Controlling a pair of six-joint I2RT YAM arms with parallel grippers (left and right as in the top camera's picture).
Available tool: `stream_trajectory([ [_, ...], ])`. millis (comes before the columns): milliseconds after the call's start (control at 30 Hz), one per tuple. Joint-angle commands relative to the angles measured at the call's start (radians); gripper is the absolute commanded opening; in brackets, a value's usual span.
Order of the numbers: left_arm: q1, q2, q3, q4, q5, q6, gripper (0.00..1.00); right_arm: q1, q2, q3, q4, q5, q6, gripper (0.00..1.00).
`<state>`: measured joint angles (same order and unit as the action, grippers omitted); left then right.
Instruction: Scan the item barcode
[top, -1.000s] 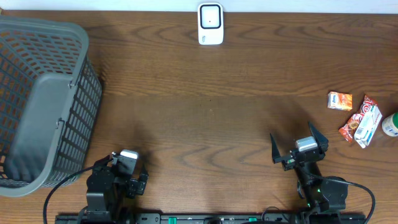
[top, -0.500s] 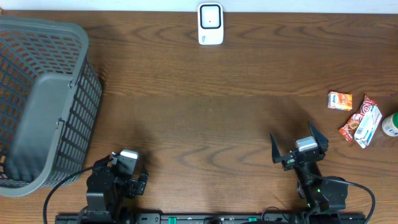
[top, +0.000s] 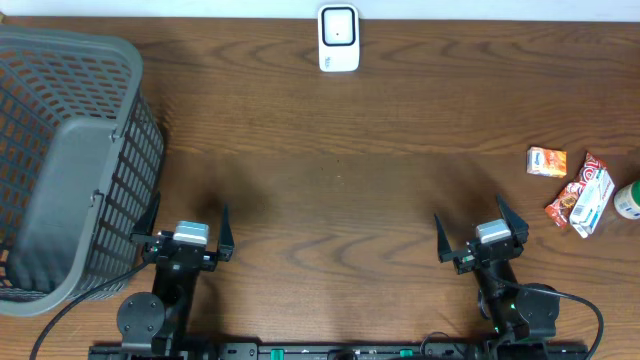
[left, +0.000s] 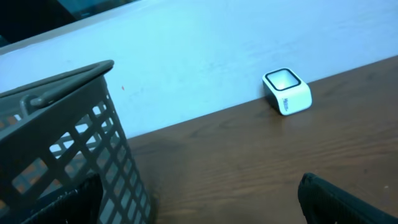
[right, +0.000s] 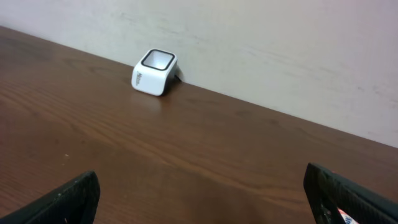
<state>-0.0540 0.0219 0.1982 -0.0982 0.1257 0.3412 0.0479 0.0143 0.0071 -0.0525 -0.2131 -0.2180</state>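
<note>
- Your left gripper (top: 187, 222) sat at the lower left of the overhead frame, just right of the grey mesh basket (top: 125, 190). Its jaws were spread wide, with nothing between them.
- Your right gripper (top: 475, 228) sat at the lower right of that frame. Its jaws were equally wide apart and empty.
- The items for scanning lay at the right edge of the overhead frame, well apart from both grippers. A small orange packet (top: 546, 161) was uppermost.
- Just below it, a red and white wrapper (top: 568, 198) touched a white carton (top: 593, 203).
- A container (top: 628, 200) with a green top was cut off by the frame edge, so you could not tell which of these was meant.
- The white scanner (top: 338, 38) stood at the top centre of the brown table (top: 340, 150), close to its far edge. Nothing lay beside it.
- In your left wrist view the scanner appeared at the upper right against a pale wall (left: 186, 56), with the basket filling the lower left.
- In your right wrist view the scanner appeared at the upper left, with dark fingertips showing in both lower corners.
</note>
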Motion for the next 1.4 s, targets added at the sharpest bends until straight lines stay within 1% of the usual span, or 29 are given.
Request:
stream_trajectory([
  [0, 0.004, -0.008, -0.039, 0.055, 0.012, 0.002, 0.98, -0.009, -0.009, -0.002, -0.003, -0.009, 0.015, 0.99],
  [133, 0.004, -0.021, -0.147, 0.203, 0.013, -0.003, 0.98, -0.009, -0.009, -0.002, -0.003, -0.009, 0.015, 0.99],
  [200, 0.004, -0.021, -0.188, 0.245, 0.013, -0.003, 0.98, -0.009, -0.009, -0.002, -0.003, -0.009, 0.015, 0.99],
  [333, 0.005, -0.021, -0.194, 0.164, -0.021, -0.005, 0.98, -0.009, -0.009, -0.002, -0.003, -0.009, 0.015, 0.99],
  [467, 0.004, -0.021, -0.194, 0.024, -0.037, -0.012, 0.99, -0.009, -0.009, -0.002, -0.003, -0.009, 0.015, 0.99],
  [533, 0.004, -0.021, -0.194, 0.031, -0.04, -0.032, 0.99, -0.009, -0.009, -0.002, -0.003, -0.009, 0.016, 0.99],
  [1367, 0.004, -0.018, -0.194, 0.032, -0.04, -0.032, 0.98, -0.009, -0.009, -0.002, -0.003, -0.009, 0.015, 0.99],
])
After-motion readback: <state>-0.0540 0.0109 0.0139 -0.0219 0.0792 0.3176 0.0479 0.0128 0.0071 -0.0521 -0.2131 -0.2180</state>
